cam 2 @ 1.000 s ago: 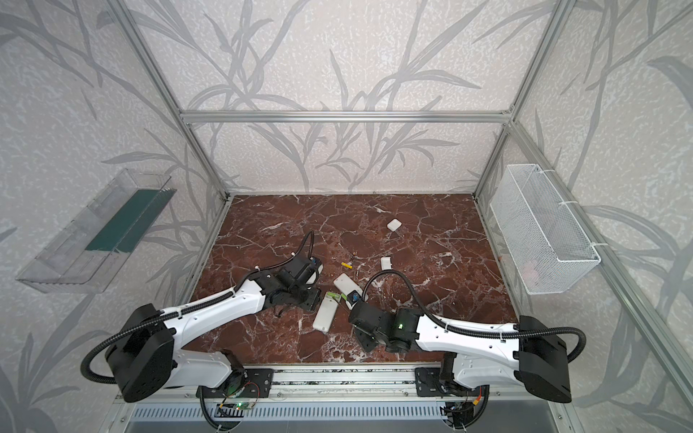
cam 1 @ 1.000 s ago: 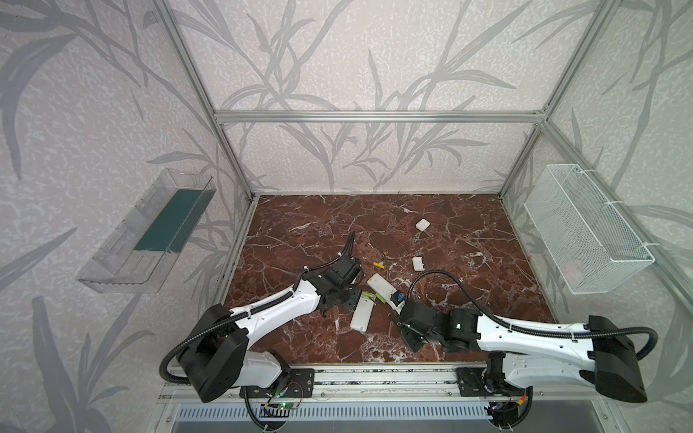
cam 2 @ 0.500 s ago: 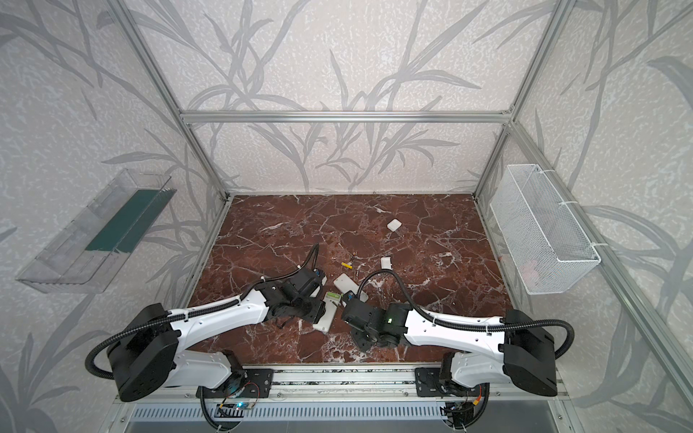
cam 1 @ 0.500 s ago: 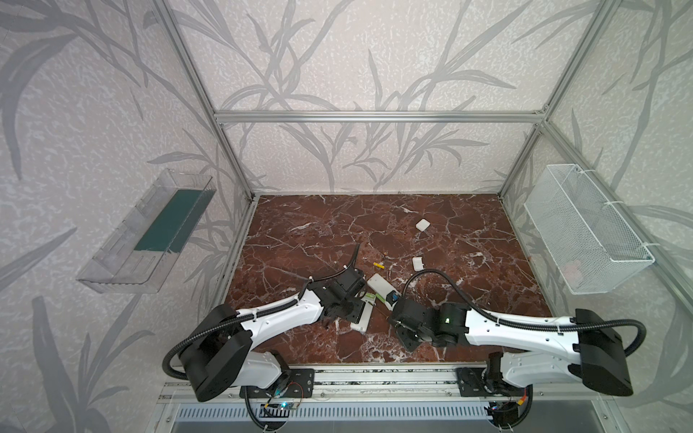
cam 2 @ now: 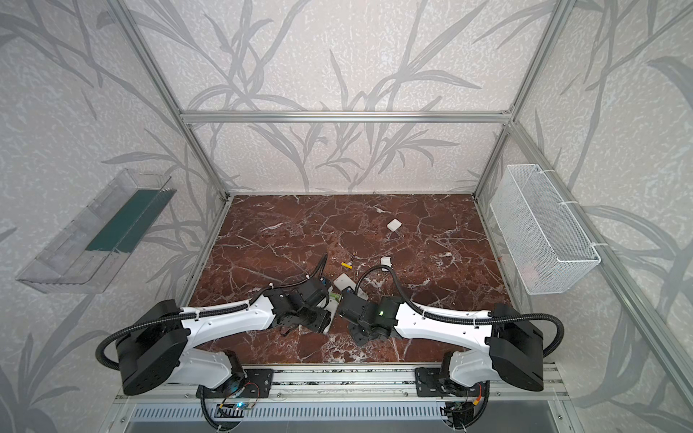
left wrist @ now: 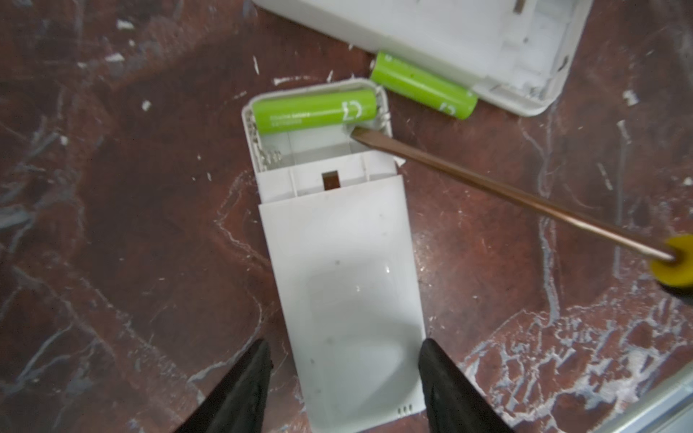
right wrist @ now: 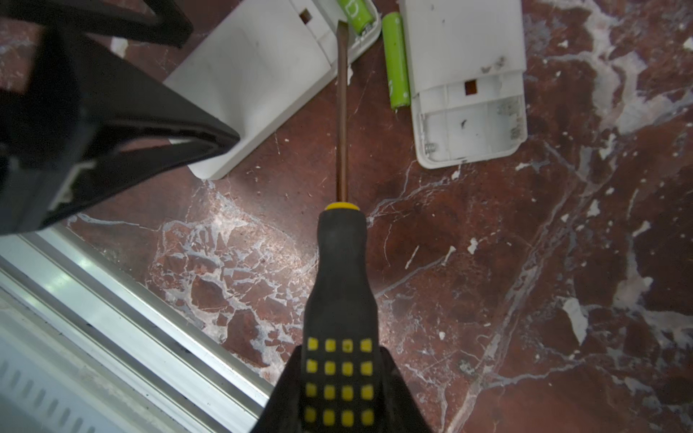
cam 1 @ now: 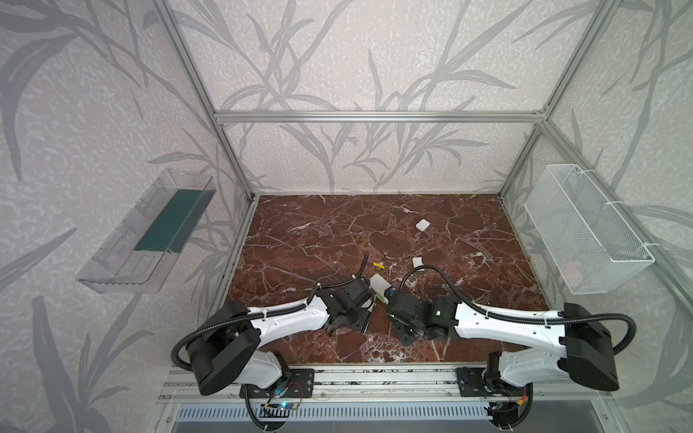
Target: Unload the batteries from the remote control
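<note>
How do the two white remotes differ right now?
The remote between the left fingers has one lime-green battery in its bay; the other remote has an empty bay, a loose battery beside it. The screwdriver reaches the first remote's bay, not the other's. Both are white, bays uncovered.

In both top views, the remote (left wrist: 337, 281) between the fingers of the left end effector (left wrist: 345, 345) is almost wholly covered by the left arm's wrist. In the left wrist view, the second remote (left wrist: 450, 37) is cut off by the frame edge, and the handle of the screwdriver (left wrist: 525, 198) is truncated and blurred. In the right wrist view, the seated battery (right wrist: 354, 13) is cropped, and only two finger stubs of the right end effector (right wrist: 339, 397) are shown. The small yellow object (cam 1: 379, 265) on the counter (cam 1: 300, 232) is too small to identify. The contents of the basket (cam 1: 585, 225) are indistinct.
</note>
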